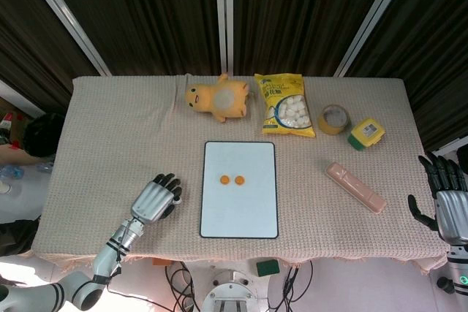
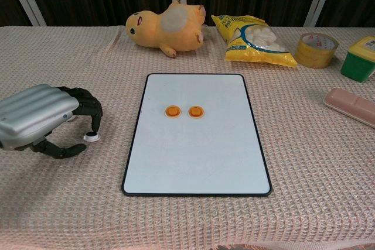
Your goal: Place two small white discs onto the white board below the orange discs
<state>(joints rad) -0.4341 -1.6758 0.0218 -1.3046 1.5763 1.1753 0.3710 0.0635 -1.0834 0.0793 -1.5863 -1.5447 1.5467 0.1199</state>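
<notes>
The white board point(image 2: 196, 156) lies mid-table with two orange discs point(image 2: 173, 110) point(image 2: 195, 110) side by side on its upper half. My left hand point(image 2: 38, 118) hovers left of the board, palm down and fingers curled toward the cloth. One fingertip touches a small white disc point(image 2: 91, 137) that is tipped up on the cloth, and the thumb stays apart from it. A second white disc point(image 2: 71, 118) peeks out behind the fingers. From the head view, the left hand point(image 1: 153, 200) sits just left of the board point(image 1: 239, 210). My right hand point(image 1: 447, 206) hangs off the table's right edge, fingers spread and holding nothing.
A yellow plush toy point(image 2: 167, 27) and a yellow snack bag point(image 2: 252, 39) lie behind the board. A tape roll point(image 2: 316, 50), a green box point(image 2: 358, 58) and a pink case point(image 2: 350, 105) occupy the right side.
</notes>
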